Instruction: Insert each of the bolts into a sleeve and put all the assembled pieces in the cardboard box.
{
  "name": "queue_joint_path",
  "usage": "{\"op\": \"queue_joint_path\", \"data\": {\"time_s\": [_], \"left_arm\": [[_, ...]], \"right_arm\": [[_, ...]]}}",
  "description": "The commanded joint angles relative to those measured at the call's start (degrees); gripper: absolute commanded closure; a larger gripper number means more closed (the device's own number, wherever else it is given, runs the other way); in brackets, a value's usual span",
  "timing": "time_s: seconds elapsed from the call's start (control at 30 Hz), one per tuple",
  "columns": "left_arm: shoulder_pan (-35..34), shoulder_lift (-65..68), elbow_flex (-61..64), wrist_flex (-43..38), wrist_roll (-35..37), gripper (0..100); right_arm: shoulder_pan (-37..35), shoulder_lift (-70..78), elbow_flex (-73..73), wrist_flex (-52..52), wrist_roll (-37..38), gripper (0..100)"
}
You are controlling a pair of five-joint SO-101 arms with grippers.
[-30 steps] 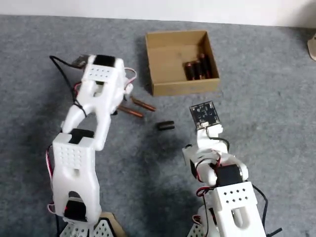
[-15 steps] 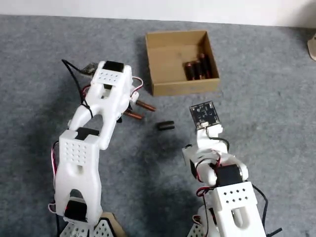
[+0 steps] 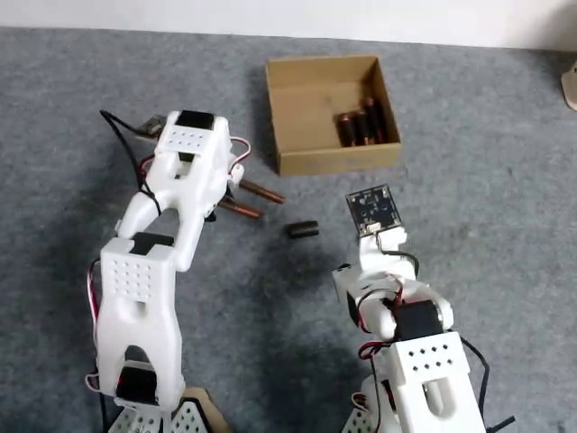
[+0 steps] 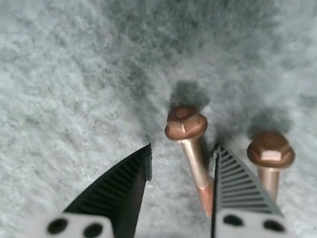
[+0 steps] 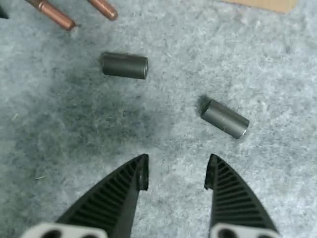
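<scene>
After it swung toward the box (image 3: 338,159) and back, the left gripper (image 4: 183,148) sat open around a bolt (image 4: 190,143); no grab yet; right gripper (image 5: 177,158) stayed open.

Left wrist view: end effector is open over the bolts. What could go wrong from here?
1. The bolt sits off-centre in the open left end effector, with its shank close to one finger. Closing may skew or roll it rather than grip it squarely.
2. The second bolt lies just outside that finger. Descending could land on it or knock it away.
</scene>
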Motion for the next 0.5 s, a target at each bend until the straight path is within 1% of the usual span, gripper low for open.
{"op": "queue_joint_path", "data": {"time_s": [0.0, 0.2, 0.33, 0.4, 0.47], "left_arm": [[-2.2, 0.0, 0.2, -1.8, 3.0, 80], [-2.6, 3.3, -0.6, -3.3, 6.2, 80], [-3.1, 3.8, -2.1, -3.2, 6.7, 81], [-3.1, 3.8, -2.2, -3.2, 6.7, 86], [-3.1, 3.8, -2.2, -3.4, 6.4, 96]], "right_arm": [[-0.3, -0.9, -0.2, -1.1, 0.6, 81.4], [-0.3, -0.9, -0.2, -1.1, 0.6, 81.4], [-0.3, -0.9, -0.2, -1.1, 0.6, 81.4], [-0.3, -0.9, -0.2, -1.1, 0.6, 81.4], [-0.3, -0.9, -0.2, -1.1, 0.6, 81.4]]}}
